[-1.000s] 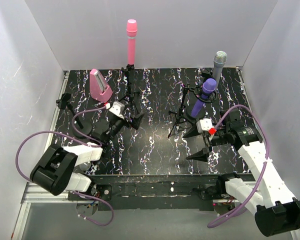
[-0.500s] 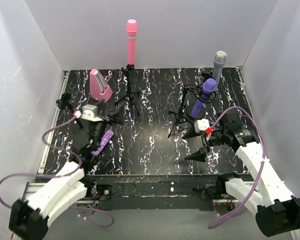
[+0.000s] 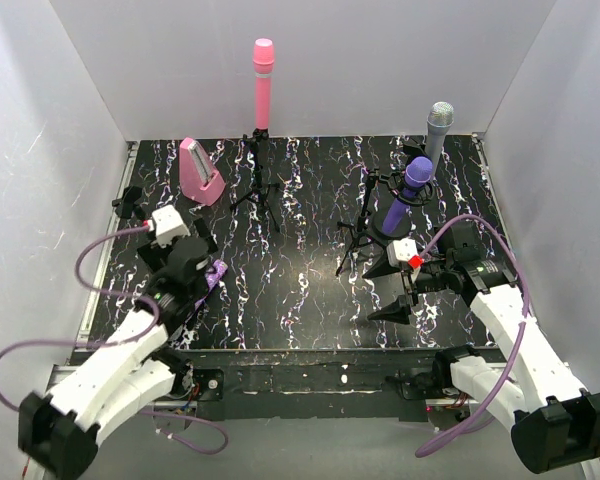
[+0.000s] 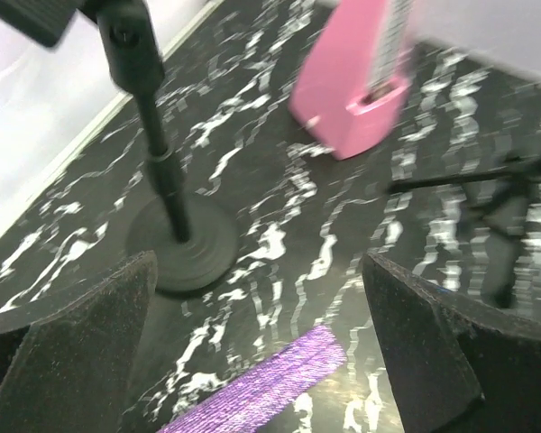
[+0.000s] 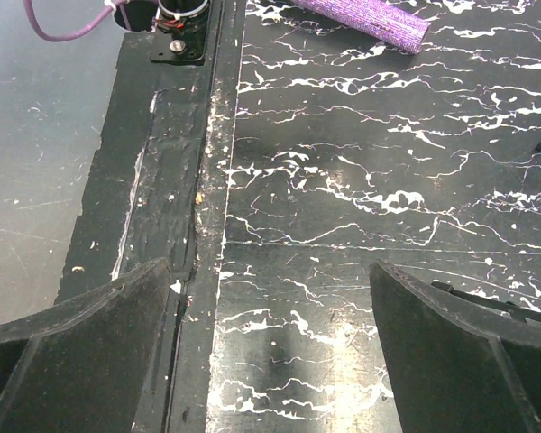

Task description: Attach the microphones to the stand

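The glittery purple microphone [image 3: 215, 276] lies flat on the black marbled table beside my left gripper [image 3: 180, 245]. In the left wrist view its handle [image 4: 261, 388] lies low between my open, empty fingers [image 4: 259, 262]. The pink microphone [image 3: 263, 85] stands upright on a tripod stand [image 3: 255, 190]. The dark purple microphone [image 3: 408, 190] sits on a second stand [image 3: 365, 232], and the silver-grey one [image 3: 438, 130] is held up behind it. My right gripper [image 3: 390, 290] is open and empty over the near right of the table, and is seen also in the right wrist view [image 5: 269, 266].
A pink wedge-shaped box [image 3: 200, 170] stands at the back left, also in the left wrist view [image 4: 361, 90]. A small round-base stand [image 3: 130, 200] is at the left edge, close to my left fingers [image 4: 176, 257]. The table's front edge [image 5: 212, 271] runs under my right gripper.
My left arm has swung left from beside the pink microphone's tripod to the left side of the table. The glittery microphone now lies by it. The right arm barely moved.
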